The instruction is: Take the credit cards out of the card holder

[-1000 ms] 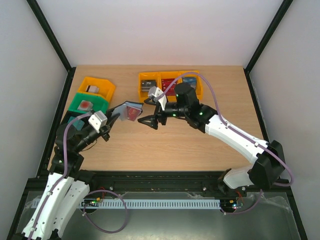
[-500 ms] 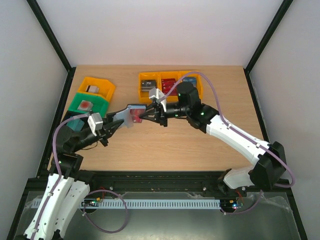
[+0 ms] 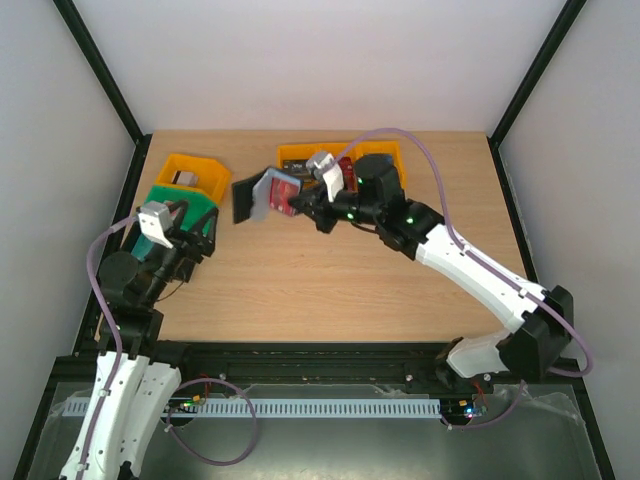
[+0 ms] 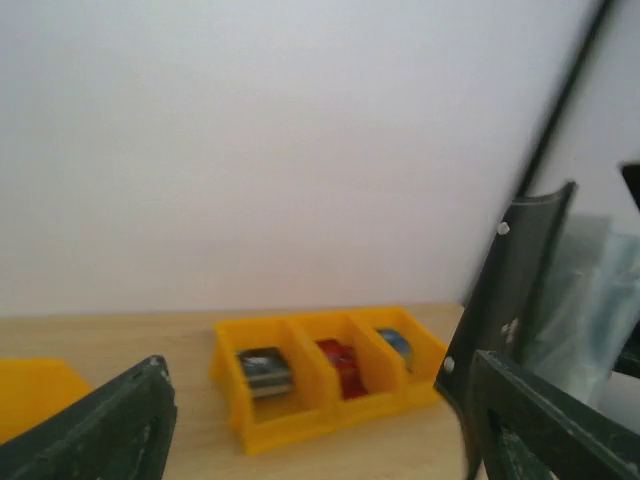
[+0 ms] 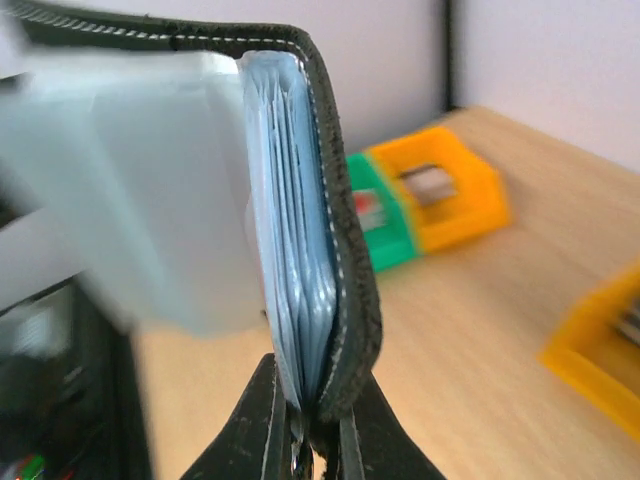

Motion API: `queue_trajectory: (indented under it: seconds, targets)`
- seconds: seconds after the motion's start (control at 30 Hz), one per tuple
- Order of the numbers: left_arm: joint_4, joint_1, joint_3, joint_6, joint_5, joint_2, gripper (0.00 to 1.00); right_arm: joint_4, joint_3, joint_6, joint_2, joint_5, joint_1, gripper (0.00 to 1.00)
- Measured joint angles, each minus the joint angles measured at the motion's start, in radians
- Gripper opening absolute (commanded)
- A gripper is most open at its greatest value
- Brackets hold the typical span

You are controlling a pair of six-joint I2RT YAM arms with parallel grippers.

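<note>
1. Landmark: the three-compartment yellow bin (image 3: pixel 386 151) at the far side of the bench (image 3: pixel 330 290). All places below are given from it.
2. Card holder (image 3: pixel 255 197): held in the air just in front of the bin's left end, clear of the bench. It is open, with the black flap hanging away from the bin. The wrist view shows it edge-on, a stitched black cover around tightly packed pale blue leaves; I cannot tell cards from pocket walls there.
3. Credit cards (image 3: pixel 286 193): none out yet. One reddish face shows in the holder, on the side nearest the bin.
4. My right hand (image 3: pixel 302 204): clamped on the holder's lower edge, a narrow bite away from the fold.
5. My left hand (image 3: pixel 192 238): well apart from the bin, off to its left and nearer my bases. Its fingers (image 4: pixel 110 425) are spread with nothing between them.
6. Risk, slip: the bite is small, so a pull on a card may drag the whole holder out of my right hand.
7. Risk, pivot: the loose flap could swing shut and cover the cards.
8. Risk, multiple pick: with leaves this tightly packed, my left hand could pinch several at once, or pocket fabric.
9. Risk, drop: a card freed in the air may fall into the bin.
</note>
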Motion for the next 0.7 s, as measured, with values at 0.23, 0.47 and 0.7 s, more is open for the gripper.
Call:
queue_trajectory:
  seconds: [0.23, 0.47, 0.7]
  targets:
    - [-0.008, 0.034, 0.000, 0.060, -0.121, -0.002, 0.43, -0.213, 0.218, 0.171, 0.182, 0.493, 0.014, 0.02]
    - [0.024, -0.066, -0.003, 0.094, 0.272, 0.011, 0.35, -0.375, 0.325, 0.214, 0.315, 0.677, 0.140, 0.02]
    - [0.060, -0.180, -0.043, 0.011, 0.285, 0.100, 0.26, -0.453, 0.527, 0.214, 0.438, 0.734, 0.251, 0.02]
